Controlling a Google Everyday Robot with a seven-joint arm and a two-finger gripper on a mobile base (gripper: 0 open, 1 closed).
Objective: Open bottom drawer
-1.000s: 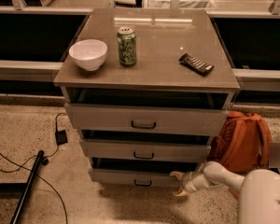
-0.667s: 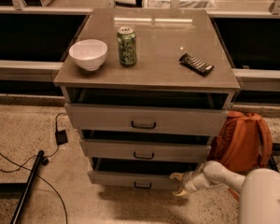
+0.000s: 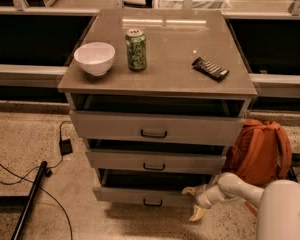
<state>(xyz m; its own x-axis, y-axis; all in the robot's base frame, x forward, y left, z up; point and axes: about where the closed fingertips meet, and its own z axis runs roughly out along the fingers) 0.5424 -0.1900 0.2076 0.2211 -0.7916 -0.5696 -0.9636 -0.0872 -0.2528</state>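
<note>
The bottom drawer (image 3: 125, 196) is the lowest of three grey-beige drawer fronts, with a small dark bar handle (image 3: 153, 202). It stands pulled out a little, with a dark gap above its front. My gripper (image 3: 194, 202) is at the drawer's right end, low near the floor, on a white arm coming from the lower right. Its two pale fingers (image 3: 197, 213) are spread apart, one at the drawer's front corner and one hanging below. It holds nothing.
The middle drawer (image 3: 155, 161) and top drawer (image 3: 155, 128) also stand slightly out. On the cabinet top (image 3: 175, 74) sit a white bowl (image 3: 94, 58), a green can (image 3: 136, 49) and a dark snack bar (image 3: 210, 68). An orange backpack (image 3: 260, 151) leans at the right; cables and a black pole (image 3: 29, 196) lie on the floor at left.
</note>
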